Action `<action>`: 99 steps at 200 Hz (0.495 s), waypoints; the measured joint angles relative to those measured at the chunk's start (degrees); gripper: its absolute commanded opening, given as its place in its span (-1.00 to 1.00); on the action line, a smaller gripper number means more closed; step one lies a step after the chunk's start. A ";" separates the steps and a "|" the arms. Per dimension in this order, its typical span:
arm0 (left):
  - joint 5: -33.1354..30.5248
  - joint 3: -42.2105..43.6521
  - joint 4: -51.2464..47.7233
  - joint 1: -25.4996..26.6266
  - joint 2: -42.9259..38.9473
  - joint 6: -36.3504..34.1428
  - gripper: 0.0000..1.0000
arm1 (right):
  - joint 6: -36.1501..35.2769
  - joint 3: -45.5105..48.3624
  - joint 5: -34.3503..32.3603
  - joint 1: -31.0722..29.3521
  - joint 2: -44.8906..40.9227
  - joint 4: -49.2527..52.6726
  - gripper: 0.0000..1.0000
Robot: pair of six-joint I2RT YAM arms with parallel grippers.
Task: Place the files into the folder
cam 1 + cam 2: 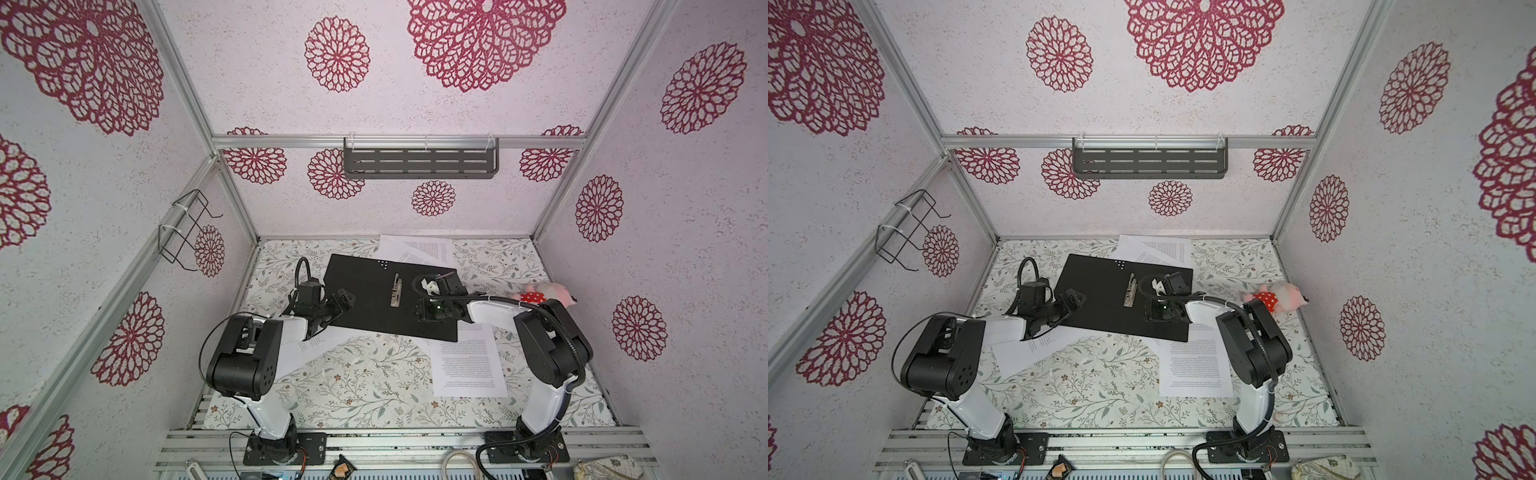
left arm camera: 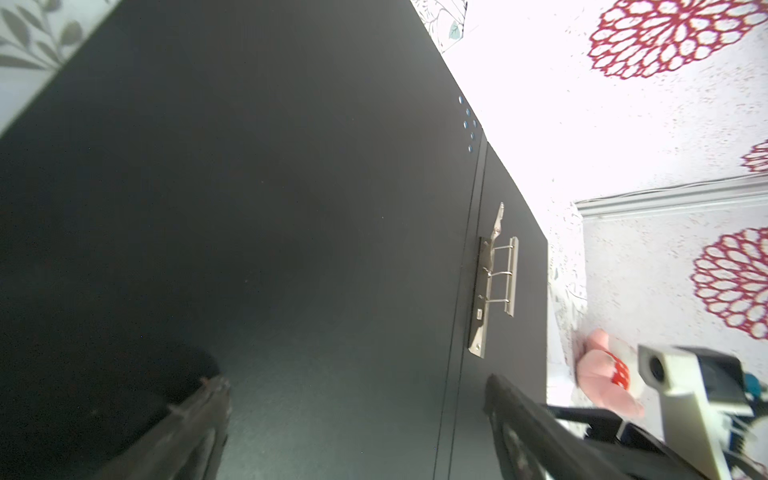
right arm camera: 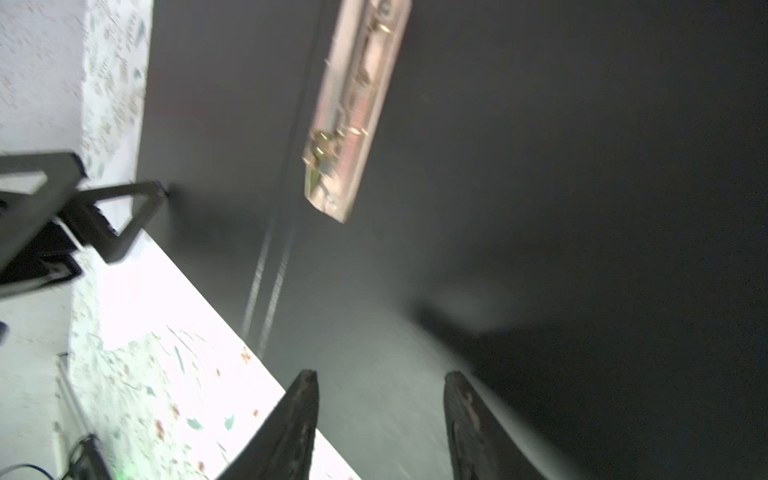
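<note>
The folder [image 1: 365, 282] lies open and flat on the floral-covered desk [image 1: 365, 386], black inside facing up, toward the far middle of the surface in both top views. Its metal clip [image 1: 395, 291] sits along the spine crease, open and holding no paper, and shows clearly in the left wrist view [image 2: 494, 282]. The files [image 1: 465, 365] are all outside the folder and scattered round it. One near-right sheet [image 1: 1196, 365] lies printed side up with its far corner covered by the folder. A near-left sheet [image 1: 1034, 353] pokes out from under the folder's near edge and the left arm. At the far side, what looks like two overlapping far sheets [image 1: 424, 249] are tucked partly under the folder's far edge. The left fingers [image 2: 199, 424] are spread wide with nothing between them, reaching in at the folder's left edge [image 1: 345, 298] over the black inner cover. The right fingers [image 3: 291, 424] stand apart with a moderate gap, also holding nothing, above the folder's right half and pointing toward the clip [image 3: 353, 112]. Whether either pair touches the black surface cannot be told. A pink plush toy [image 1: 540, 293] with a red dotted patch lies on the desk to the right of the folder, well apart from the sheets.
</note>
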State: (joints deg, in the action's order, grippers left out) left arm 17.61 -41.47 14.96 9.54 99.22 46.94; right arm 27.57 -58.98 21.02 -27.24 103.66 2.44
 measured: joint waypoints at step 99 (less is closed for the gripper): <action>-5.09 -8.24 -23.02 13.68 -5.84 -3.93 0.97 | 2.34 21.84 -6.62 20.63 -32.11 4.37 0.95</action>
State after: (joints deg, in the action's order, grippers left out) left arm 12.51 -49.71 -8.05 23.22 93.38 43.00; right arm 29.91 -37.15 14.39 -6.61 71.55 6.81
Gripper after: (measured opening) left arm 0.985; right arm 0.954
